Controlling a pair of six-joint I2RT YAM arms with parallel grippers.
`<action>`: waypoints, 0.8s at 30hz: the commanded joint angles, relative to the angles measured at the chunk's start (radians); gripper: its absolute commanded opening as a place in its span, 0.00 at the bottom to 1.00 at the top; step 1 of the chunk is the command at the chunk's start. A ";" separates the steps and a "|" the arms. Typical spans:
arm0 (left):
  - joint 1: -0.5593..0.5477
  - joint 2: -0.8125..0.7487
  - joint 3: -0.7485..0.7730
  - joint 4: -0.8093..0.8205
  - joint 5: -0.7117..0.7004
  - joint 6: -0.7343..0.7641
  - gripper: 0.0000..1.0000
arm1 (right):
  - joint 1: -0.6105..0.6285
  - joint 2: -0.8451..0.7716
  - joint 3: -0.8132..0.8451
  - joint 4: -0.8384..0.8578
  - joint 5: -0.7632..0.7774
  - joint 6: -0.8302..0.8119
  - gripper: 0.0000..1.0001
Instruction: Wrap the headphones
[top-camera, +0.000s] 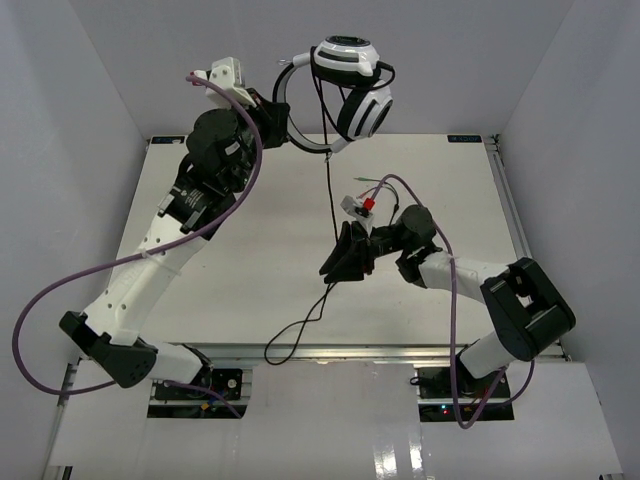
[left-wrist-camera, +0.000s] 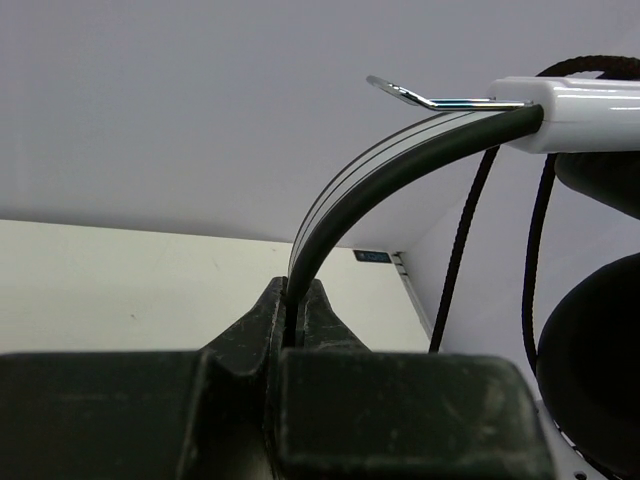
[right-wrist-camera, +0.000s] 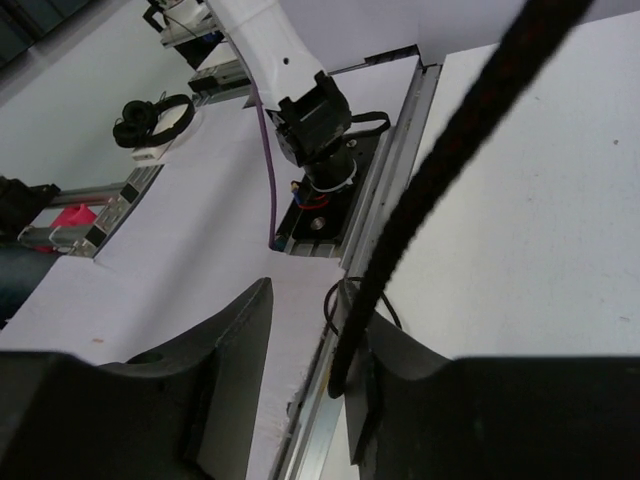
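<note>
The headphones (top-camera: 352, 85) hang in the air above the table's far edge, white-and-black earcups to the right. My left gripper (top-camera: 277, 118) is shut on their black headband (left-wrist-camera: 375, 190), which rises in a curve from between the jaws (left-wrist-camera: 292, 308). Their thin black cable (top-camera: 329, 185) drops straight down into my right gripper (top-camera: 338, 262) and trails on to a loop at the table's near edge (top-camera: 296, 332). In the right wrist view my right gripper (right-wrist-camera: 315, 300) is open, and the cable (right-wrist-camera: 450, 150) runs between the fingers, lying against the right one.
White walls enclose the table (top-camera: 250, 250) on three sides. A metal rail (right-wrist-camera: 385, 190) runs along its near edge, past the left arm's base (right-wrist-camera: 315, 125). Purple robot cables (top-camera: 40, 300) loop beside both arms. Another black headset (right-wrist-camera: 150, 118) lies on a far surface.
</note>
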 joint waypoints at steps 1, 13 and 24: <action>0.083 0.022 0.043 0.054 -0.081 -0.018 0.00 | 0.022 -0.094 -0.052 0.097 -0.038 -0.019 0.34; 0.328 0.010 -0.204 0.071 -0.079 -0.015 0.00 | 0.022 -0.318 0.134 -1.129 0.202 -0.918 0.08; 0.329 0.071 -0.471 0.052 0.005 0.133 0.00 | 0.083 -0.306 0.599 -1.649 0.988 -1.413 0.08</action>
